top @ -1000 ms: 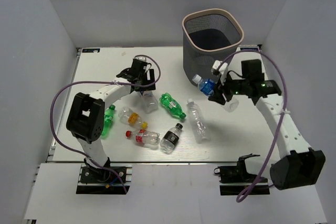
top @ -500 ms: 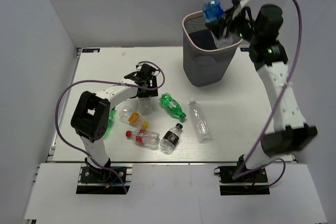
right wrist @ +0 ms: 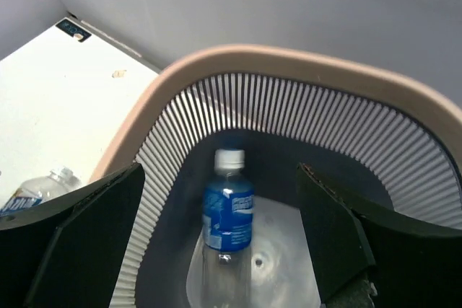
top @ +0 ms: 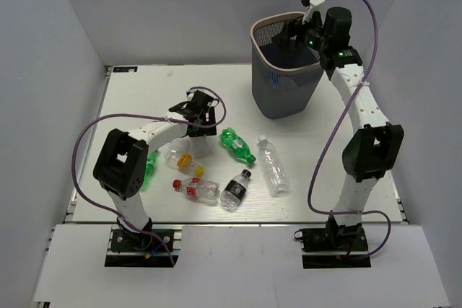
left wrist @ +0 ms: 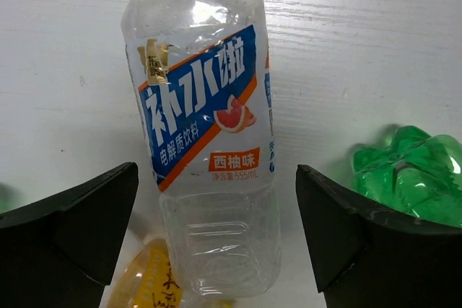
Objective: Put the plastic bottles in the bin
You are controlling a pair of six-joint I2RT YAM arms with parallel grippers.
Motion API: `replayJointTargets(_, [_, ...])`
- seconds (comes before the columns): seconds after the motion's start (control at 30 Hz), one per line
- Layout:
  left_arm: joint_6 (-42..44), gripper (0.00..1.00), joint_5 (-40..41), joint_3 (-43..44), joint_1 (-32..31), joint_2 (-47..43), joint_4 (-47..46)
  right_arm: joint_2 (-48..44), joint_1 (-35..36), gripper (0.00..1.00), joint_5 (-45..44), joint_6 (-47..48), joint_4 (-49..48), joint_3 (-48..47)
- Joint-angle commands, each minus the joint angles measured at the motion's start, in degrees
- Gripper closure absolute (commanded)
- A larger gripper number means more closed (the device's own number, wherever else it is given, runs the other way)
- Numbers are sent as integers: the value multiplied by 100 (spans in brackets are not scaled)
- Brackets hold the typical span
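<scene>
**Item 1: blue-labelled bottle** (right wrist: pixel 228 207). It is showing white cap up and blurred, inside the bin (right wrist: pixel 289 59), below the beige rim. Nothing is touching it. I am counting it as delivered.

**Item 2: right pincer** (top: pixel 294 34). I am holding it over the bin's mouth with the jaws spread wide, gripping nothing.

**Item 3: blue-and-orange-labelled bottle** (left wrist: pixel 206 128). It is clear and lying on the bench (top: pixel 144 91), running lengthwise between the fingers of my left pincer (left wrist: pixel 216 178). I am hovering that pincer over it with the jaws fully apart. Both fingers are standing off the bottle's sides, so nothing is held.

**Item 4: neighbours of item 3.**
- A green bottle (left wrist: pixel 415 174) is lying just beside my left pincer's one finger.
- A yellow-orange bottle (left wrist: pixel 155 286) is lying at the other end. I cannot tell whether it is touching.

**Item 5: others waiting on the bench.**
- second green bottle (top: pixel 149 167)
- red-labelled bottle (top: pixel 196 189)
- black-labelled bottle (top: pixel 235 190)
- plain clear bottle (top: pixel 272 166)

**Step in hand.** As I am judging it, the right side is finishing a drop and the left side is opening a pick.

**Next move.**
- The left pincer is needing to lower and close across the label without nudging the green bottle.
- The right arm is needing to swing back down from the bin, and the plain clear bottle is lying nearest its side.
</scene>
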State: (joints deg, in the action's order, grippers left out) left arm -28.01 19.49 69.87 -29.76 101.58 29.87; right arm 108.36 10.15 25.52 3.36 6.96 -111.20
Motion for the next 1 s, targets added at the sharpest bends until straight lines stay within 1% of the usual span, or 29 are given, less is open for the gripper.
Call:
replayJointTargets(0.0, [242, 0, 81, -114, -21, -411, -165, -814, -162, 10, 13, -142, -526, 123])
replayJointTargets(0.03, [322, 0, 82, -174, -21, -411, -165, -973, -215, 10, 41, -168, -599, 516])
replayJointTargets(0.07, [322, 0, 134, -175, -21, -411, -165, -1470, -233, 10, 76, -186, -626, 624])
replayJointTargets(0.1, [383, 0, 134, -175, -21, -333, -165, -1649, -268, 11, 424, -186, -600, 765])
replayJointTargets(0.13, [445, 0, 134, -175, -21, -280, -218, -1808, -320, 16, 602, -151, -530, 905])
replayJointTargets(0.17, [445, 0, 134, -175, -21, -157, -218, -2140, -347, 42, 795, -99, -451, 994])
replayJointTargets(0.23, [445, 6, 134, -114, -21, -51, -218, -2651, -373, 81, 1566, 147, -126, 1406])
replayJointTargets(0.27, [445, 17, 134, -114, -21, -51, -218, -3018, -374, 97, 2092, 296, 127, 1904])
replayJointTargets(0.3, [445, 23, 134, -44, -21, 10, -218, -3335, -356, 100, 2272, 724, 400, 2048])
replayJointTargets(0.33, [445, 30, 134, -43, -21, 11, -297, -3591, -347, 100, 2552, 1093, 1229, 2180])
replayJointTargets(0.37, [445, 42, 134, 9, -21, 11, -349, -3689, -365, 100, 2859, 1297, 1559, 2555])
replayJointTargets(0.4, [524, 46, 134, 62, -21, 11, -402, -3768, -374, 96, 2949, 1743, 1928, 2681])
replayJointTargets(0.43, [525, 52, 134, 114, -21, 11, -403, -3995, -339, 82, 2968, 2139, 2254, 2795])
replayJointTargets(0.47, [594, 59, 134, 202, -21, 72, -307, -4050, -356, 66, 2968, 2378, 3144, 3110])
replayJointTargets(0.5, [595, 70, 187, 412, -21, 72, -123, -4268, -347, 32, 2707, 2894, 3728, 3435])
replayJointTargets(0.53, [595, 74, 187, 527, -21, 133, -122, -4357, -347, 19, 2704, 3151, 3733, 3743])
replayJointTargets(0.57, [656, 76, 187, 641, -21, 134, -61, -4428, -339, 13, 2591, 3223, 3916, 3928])
replayJointTargets(0.6, [752, 76, 187, 842, -21, -75, -60, -4568, -321, 10, 2572, 3468, 4144, 4348])
replayJointTargets(0.63, [831, 76, 187, 949, -21, -199, -60, -4691, -312, 10, 2390, 3514, 4173, 4509])
replayJointTargets(0.67, [928, 78, -30, 1063, -21, -331, -173, -4779, -303, 10, 2257, 3505, 4182, 4684])
replayJointTargets(0.7, [1059, 79, -154, 1369, -21, -532, -340, -4806, -286, 10, 2047, 3436, 4112, 5139])
replayJointTargets(0.73, [1191, 79, -547, 1981, -21, -595, -515, -4702, -234, 10, 1636, 3200, 3990, 5352])
replayJointTargets(0.77, [1193, 79, -551, 1987, -21, -596, -517, -4701, -233, 10, 1632, 3198, 3988, 5354])
replayJointTargets(0.8, [1297, 80, -925, 2196, -82, -596, -595, -4640, -155, 10, 1545, 3137, 3988, 5485])
replayJointTargets(0.83, [1298, 80, -1086, 2572, -83, -596, -814, -4396, -128, 10, 1396, 2927, 3936, 5486])
replayJointTargets(0.87, [1298, 80, -1296, 2733, -135, -596, -964, -4298, -67, 10, 1281, 2856, 3918, 5477])
replayJointTargets(0.9, [1298, 80, -1672, 2873, -136, -596, -1131, -4210, -49, 10, 1237, 2716, 3883, 5460])
replayJointTargets(0.93, [1298, 80, -1859, 3118, -196, -526, -1315, -4009, 21, 10, 1184, 2627, 3805, 5477])
replayJointTargets(0.97, [1298, 80, -2113, 3234, -197, -456, -1682, -3954, 83, 10, 1044, 2339, 3534, 5512])
